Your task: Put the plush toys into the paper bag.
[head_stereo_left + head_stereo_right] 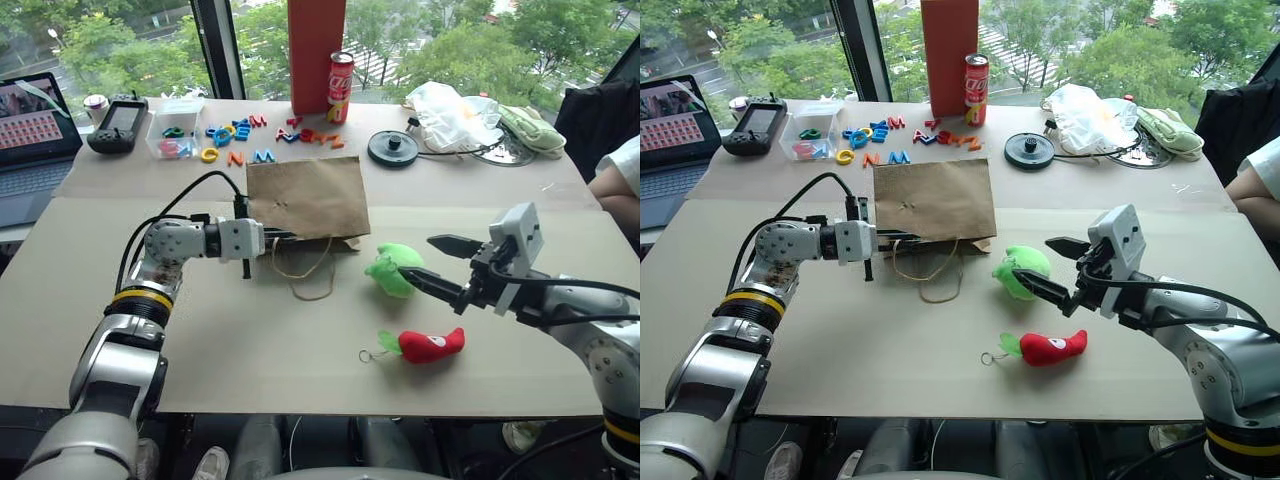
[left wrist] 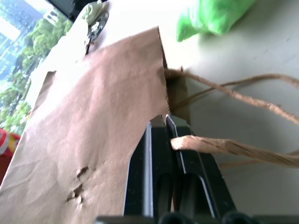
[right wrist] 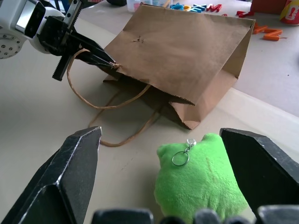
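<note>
The brown paper bag [image 1: 308, 197] lies flat on the table with its mouth toward me and its twine handles [image 1: 312, 278] trailing in front. My left gripper [image 1: 283, 237] is shut on the bag's upper rim where a handle attaches, which the left wrist view shows close up [image 2: 164, 120]. The light green plush toy [image 1: 392, 268] sits just right of the bag's mouth. My right gripper [image 1: 416, 256] is open, above and to the right of the toy [image 3: 201, 184] without touching it. The red chili plush toy [image 1: 432, 345] lies nearer to me, in front of the green one.
At the back stand a tall red box [image 1: 316, 50] and a cola can [image 1: 340, 86]. Coloured letters [image 1: 240, 135], a clear tub [image 1: 178, 128], a black disc [image 1: 393, 147], a white plastic bag [image 1: 450, 115] and a pale green mitt [image 1: 532, 130] lie nearby. A laptop [image 1: 30, 140] sits far left, a person's arm [image 1: 615, 175] far right.
</note>
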Tool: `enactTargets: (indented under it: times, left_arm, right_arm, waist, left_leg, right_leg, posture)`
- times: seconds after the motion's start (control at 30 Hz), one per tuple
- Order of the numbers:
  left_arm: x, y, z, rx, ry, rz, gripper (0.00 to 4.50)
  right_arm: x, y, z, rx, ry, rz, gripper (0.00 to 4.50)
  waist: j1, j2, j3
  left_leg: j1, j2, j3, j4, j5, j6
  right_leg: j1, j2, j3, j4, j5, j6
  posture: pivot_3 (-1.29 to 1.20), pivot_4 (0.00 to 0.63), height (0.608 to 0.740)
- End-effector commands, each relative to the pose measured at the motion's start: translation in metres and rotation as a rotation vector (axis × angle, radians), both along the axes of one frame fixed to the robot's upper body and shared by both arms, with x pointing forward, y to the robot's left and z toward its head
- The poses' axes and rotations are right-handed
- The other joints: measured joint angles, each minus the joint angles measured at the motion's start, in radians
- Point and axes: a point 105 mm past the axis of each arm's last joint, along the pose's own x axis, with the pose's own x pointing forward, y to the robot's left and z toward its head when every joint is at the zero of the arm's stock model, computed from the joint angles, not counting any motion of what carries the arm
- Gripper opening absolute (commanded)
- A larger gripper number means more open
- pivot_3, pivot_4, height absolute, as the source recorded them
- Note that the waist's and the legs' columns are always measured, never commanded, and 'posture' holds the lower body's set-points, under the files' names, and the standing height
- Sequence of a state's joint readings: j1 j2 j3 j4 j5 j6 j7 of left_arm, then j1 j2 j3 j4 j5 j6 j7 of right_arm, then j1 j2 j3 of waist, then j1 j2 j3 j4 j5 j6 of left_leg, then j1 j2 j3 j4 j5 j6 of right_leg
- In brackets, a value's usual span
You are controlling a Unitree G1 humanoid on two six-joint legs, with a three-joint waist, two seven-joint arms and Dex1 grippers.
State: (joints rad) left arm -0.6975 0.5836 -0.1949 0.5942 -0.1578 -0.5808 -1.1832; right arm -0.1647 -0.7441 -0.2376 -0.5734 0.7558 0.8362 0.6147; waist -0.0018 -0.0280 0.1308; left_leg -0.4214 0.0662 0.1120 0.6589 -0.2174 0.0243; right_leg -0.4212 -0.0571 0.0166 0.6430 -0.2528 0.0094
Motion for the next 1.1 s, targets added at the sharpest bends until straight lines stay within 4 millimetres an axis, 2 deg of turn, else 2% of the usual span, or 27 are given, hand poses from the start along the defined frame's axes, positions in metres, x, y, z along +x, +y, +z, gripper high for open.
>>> enactTargets:
  times: [0.03,0.17,0.3,0.4,0.5,0.63,0.77,0.9,1.0,1.1]
  left_arm:
    - [-0.019,0.003,0.061,-0.193,0.069,-0.010,0.11]
    - [-0.015,0.005,0.088,-0.313,0.127,0.044,0.11]
    - [-0.012,0.005,0.088,-0.330,0.154,0.077,0.11]
    - [-0.013,0.003,0.085,-0.333,0.173,0.081,0.01]
    - [-0.015,0.001,0.081,-0.325,0.182,0.079,0.01]
    - [-0.015,0.001,0.080,-0.312,0.186,0.079,0.01]
    - [-0.016,-0.002,0.073,-0.263,0.180,0.059,0.01]
    - [-0.022,-0.015,0.070,-0.263,0.201,0.006,0.01]
    - [-0.026,-0.028,0.068,-0.281,0.215,-0.030,0.01]
    - [-0.026,-0.032,0.068,-0.289,0.219,-0.038,0.01]
  right_arm:
    - [-0.002,0.007,0.004,-0.016,-0.038,0.017,4.50]
    - [-0.001,0.020,0.001,-0.017,-0.031,0.052,4.50]
    - [0.004,0.041,-0.005,-0.018,-0.024,0.084,4.50]
    - [0.018,0.053,-0.007,-0.007,-0.026,0.044,3.75]
    - [0.027,0.063,-0.010,0.002,-0.015,0.009,2.79]
    - [0.036,0.067,-0.009,0.014,-0.011,-0.037,1.39]
    - [0.047,0.060,-0.005,-0.003,-0.026,-0.100,0.06]
    - [0.046,0.055,-0.002,-0.021,-0.033,-0.104,0.06]
    - [0.043,0.048,-0.010,-0.060,-0.005,-0.107,0.06]
    - [0.041,0.045,-0.014,-0.073,0.015,-0.113,0.06]
  waist:
    - [-0.007,0.000,0.000]
    - [-0.003,0.000,0.000]
    - [-0.006,0.001,0.000]
    - [-0.011,0.001,0.000]
    - [-0.011,0.001,0.000]
    - [-0.006,0.001,0.000]
    - [-0.004,0.001,0.000]
    - [-0.003,0.001,0.000]
    - [0.000,0.001,0.000]
    - [-0.001,0.001,0.000]
  left_leg:
    - [0.000,0.001,-0.001,0.000,0.000,0.000]
    - [0.002,0.000,-0.003,0.001,0.000,0.000]
    - [0.014,-0.001,-0.001,0.001,0.000,0.000]
    - [0.014,0.000,-0.001,0.000,0.000,0.000]
    - [0.013,0.000,-0.001,0.000,0.000,0.000]
    - [0.011,-0.001,0.000,0.000,0.000,0.000]
    - [0.011,-0.001,0.000,0.000,0.000,0.000]
    - [0.011,-0.001,0.000,0.000,0.000,0.000]
    - [0.010,-0.001,0.000,0.000,0.000,0.000]
    - [0.010,-0.001,0.000,0.000,0.000,0.001]
  right_leg:
    - [0.000,0.001,0.001,0.000,0.000,0.000]
    - [0.003,0.001,0.000,0.002,0.000,0.000]
    - [0.014,0.001,0.000,-0.001,-0.001,0.001]
    - [0.015,0.001,0.000,-0.001,-0.001,0.000]
    - [0.014,0.001,0.000,-0.001,-0.001,0.000]
    - [0.013,0.000,0.000,-0.002,-0.001,0.000]
    - [0.013,0.000,0.000,-0.002,-0.001,0.000]
    - [0.013,0.000,0.000,-0.002,-0.001,0.000]
    - [0.013,0.000,0.000,-0.003,-0.001,0.000]
    - [0.013,0.000,0.000,-0.003,-0.001,0.000]
  posture:
    - [0.00,0.150,0.739]
    - [0.00,0.150,0.739]
    - [0.00,0.150,0.739]
    - [0.00,0.150,0.739]
    - [0.00,0.150,0.739]
    - [0.00,0.150,0.739]
    - [0.00,0.150,0.739]
    - [0.00,0.150,0.739]
    - [0.00,0.150,0.739]
    - [0.00,0.150,0.739]
